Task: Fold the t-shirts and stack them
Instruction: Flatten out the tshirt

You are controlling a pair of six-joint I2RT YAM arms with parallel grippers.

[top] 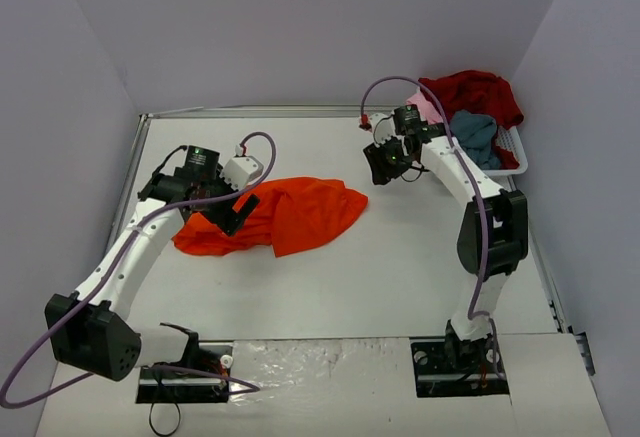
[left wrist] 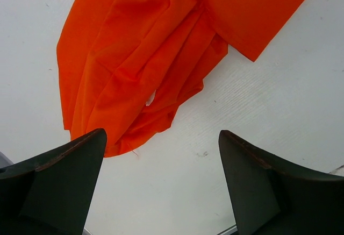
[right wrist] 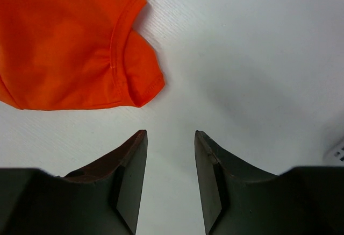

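A bright orange-red t-shirt (top: 295, 214) lies crumpled on the white table, left of centre. My left gripper (top: 237, 212) hovers over its left part, jaws wide open and empty; the left wrist view shows the shirt's bunched folds (left wrist: 145, 63) ahead of the fingers (left wrist: 64, 176). My right gripper (top: 385, 167) is above bare table right of the shirt, jaws partly open and empty; a sleeve of the shirt (right wrist: 70, 47) lies ahead and left of it. A dark red shirt (top: 475, 92), a grey-blue shirt (top: 474, 135) and a pale pink shirt (top: 428, 107) sit heaped in the basket.
A white slatted basket (top: 512, 149) stands at the back right corner against the wall. Grey walls enclose the table on three sides. The arm bases sit at the near edge.
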